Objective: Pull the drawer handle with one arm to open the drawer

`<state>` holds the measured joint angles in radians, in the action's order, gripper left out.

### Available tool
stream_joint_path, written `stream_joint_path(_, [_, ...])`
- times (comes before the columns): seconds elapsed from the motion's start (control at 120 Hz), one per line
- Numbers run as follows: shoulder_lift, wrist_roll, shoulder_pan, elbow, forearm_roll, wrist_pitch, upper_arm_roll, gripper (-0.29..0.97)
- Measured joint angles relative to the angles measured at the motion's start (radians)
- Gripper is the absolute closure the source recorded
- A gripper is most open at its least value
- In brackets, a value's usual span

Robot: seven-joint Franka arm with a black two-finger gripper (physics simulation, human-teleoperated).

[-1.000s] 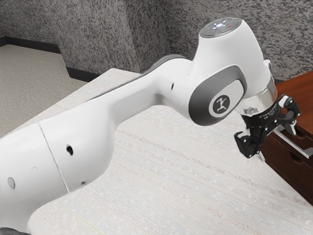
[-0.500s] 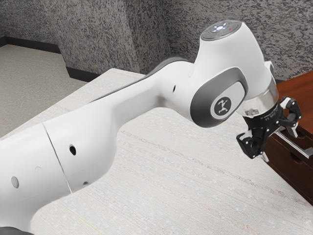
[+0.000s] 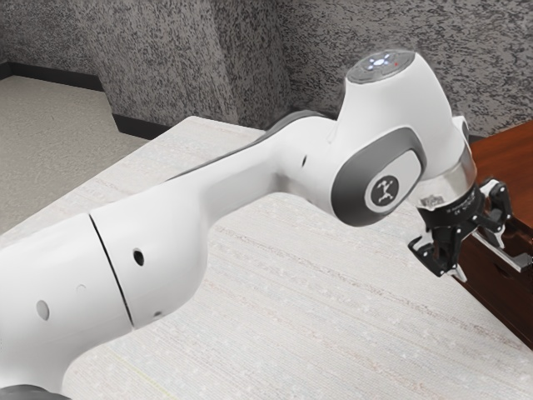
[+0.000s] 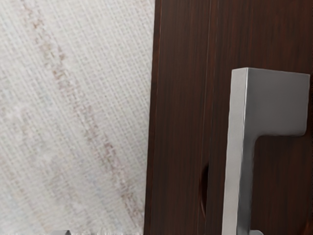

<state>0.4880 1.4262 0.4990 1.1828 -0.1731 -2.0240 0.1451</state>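
A dark wooden drawer cabinet (image 3: 510,287) stands at the table's edge on the exterior view's right. A silver bar handle (image 3: 510,252) runs across its drawer front. My black gripper (image 3: 479,250) is open right at the handle's near end, one finger low by the table and the other above the bar. In the wrist view the handle (image 4: 244,161) and its squared end bracket stand out from the dark drawer front (image 4: 181,117), close under my hand. I cannot tell whether a finger touches the bar.
The pale woven-textured table top (image 3: 316,317) stretches from the arm's base to the cabinet. A speckled grey wall (image 3: 208,58) rises behind, with a floor drop beyond the table's far left edge.
My arm has reached further toward the exterior view's right, carrying the open gripper closer onto the handle. The drawer front has not visibly moved.
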Motion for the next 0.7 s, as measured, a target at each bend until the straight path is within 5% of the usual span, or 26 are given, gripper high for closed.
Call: stream_joint_path(0.7, [-0.169,-0.015,-0.006,0.256,-0.005,-0.049,-0.007,0.29])
